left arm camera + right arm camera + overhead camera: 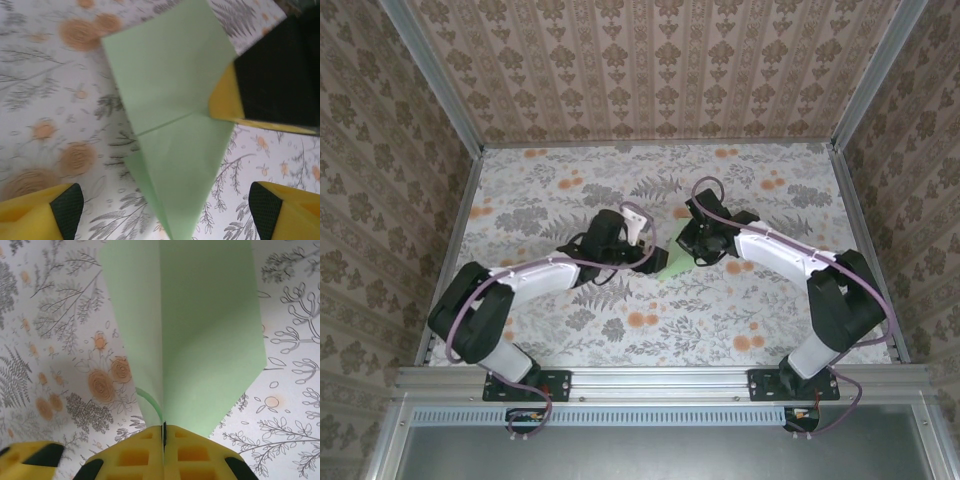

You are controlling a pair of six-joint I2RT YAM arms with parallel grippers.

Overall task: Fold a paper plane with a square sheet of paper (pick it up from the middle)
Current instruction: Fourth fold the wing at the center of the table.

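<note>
Setting: We see two arms reaching in from the near edge over a floral tablecloth (570,190) in orange and grey. Their grippers meet near the middle of the table.
Paper plane: We see the paper plane (170,100) as plain pale green paper folded down to a narrow point at one end. In the left wrist view a crease runs across it.
Where it is: From above, it shows as a small green patch between the two grippers, near the table's middle.
Right gripper: The right gripper (163,440) has its two yellow fingers pressed together, with the paper pinched between them. From there the paper spreads away in two panels that meet at a centre fold.
Left gripper: The left gripper (165,210) has its jaws wide apart, one yellow finger at each lower corner of its own view. The paper's point lies between them, and we see neither finger touching it.
Contact: In the left wrist view, a yellow pad of the right gripper meets the paper's right edge beside the crease.
Height: The paper is lifted off the cloth.
</note>
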